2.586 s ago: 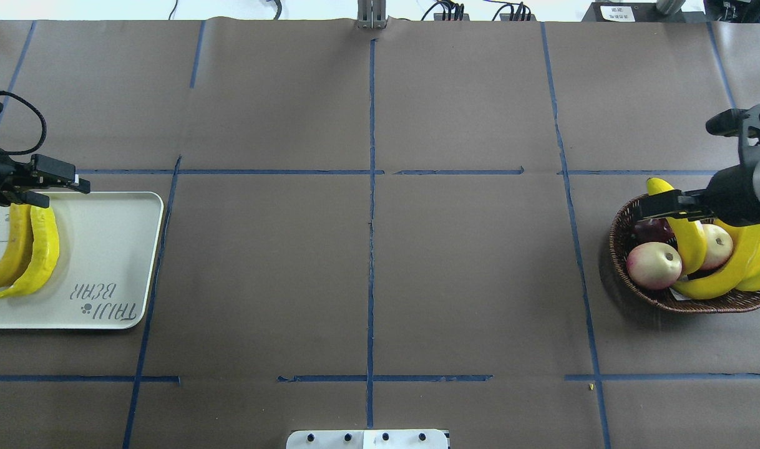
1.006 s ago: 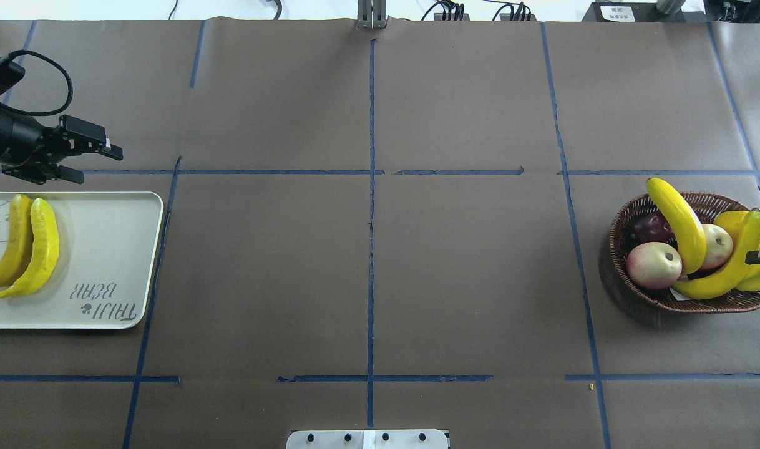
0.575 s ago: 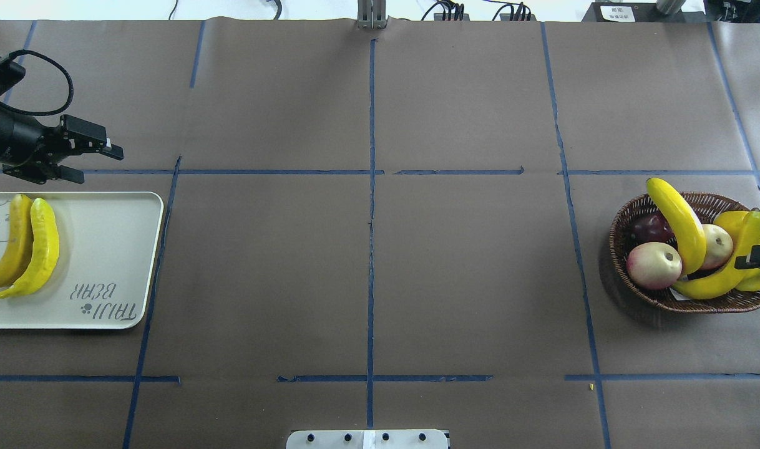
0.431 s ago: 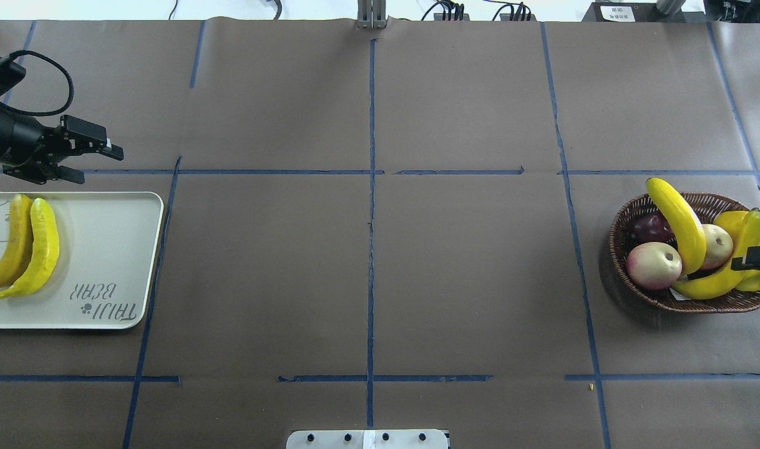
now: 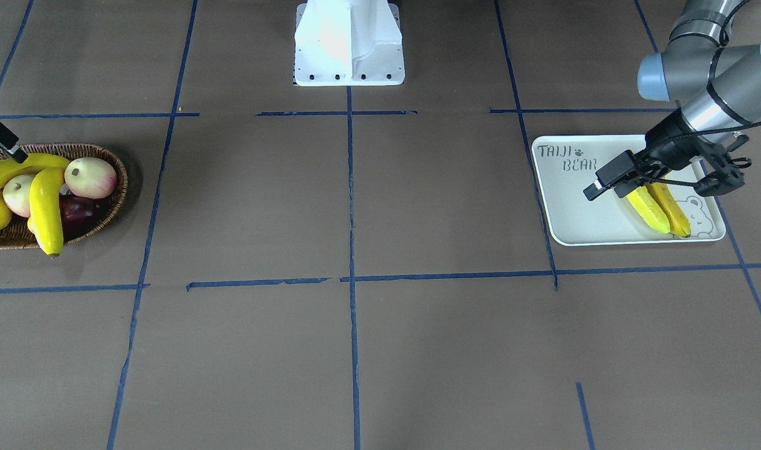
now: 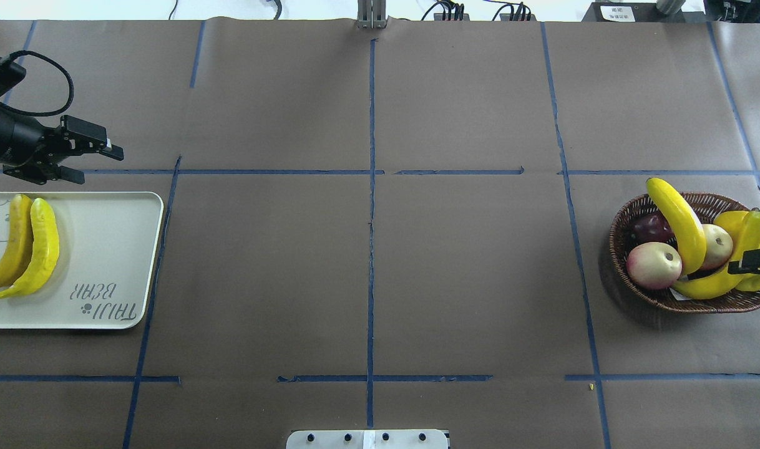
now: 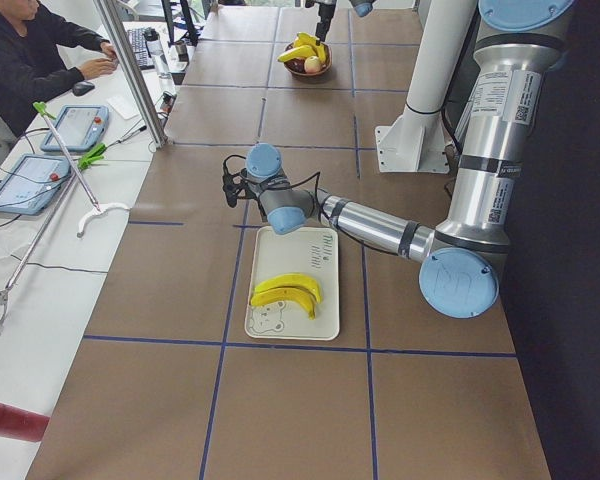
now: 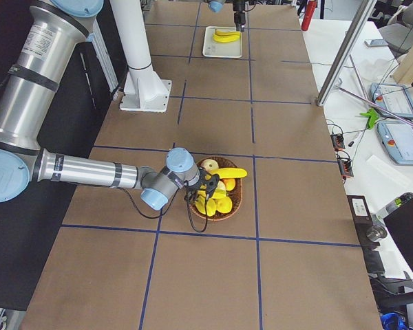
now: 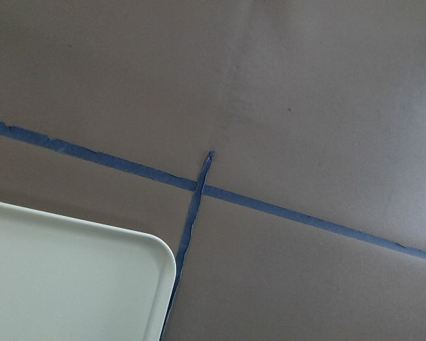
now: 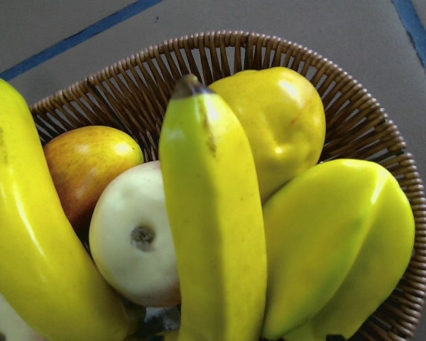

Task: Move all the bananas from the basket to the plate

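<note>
1. Where the brown table ends on the robot's left, the plate is seen. Two bananas are laid on it side by side, touching, over the bear drawing and apart from the lettering.
2. The left gripper is held in the air by the plate's far edge, apart from both of those bananas. Its fingers are spread wide and nothing is held between them.
3. At the table's right end the basket is set, and two more bananas are kept in it.
4. The long banana is propped on other fruit, with its tip poking out over the far rim. The curved banana is laid along the near side, one end raised.
5. The basket is shared with two round blushed fruits, a dark red fruit, a yellow pear-shaped fruit and a ridged yellow-green fruit.
6. Of the right gripper, only one dark fingertip is shown at the overhead view's right edge, just beside the curved banana. Its fingers are spread, but whether the banana is touched cannot be told.
7. That banana is seen from close above by the right wrist camera, filling the middle of its view.
8. In the left side view, a person is seated at a side table beyond the far edge.
</note>
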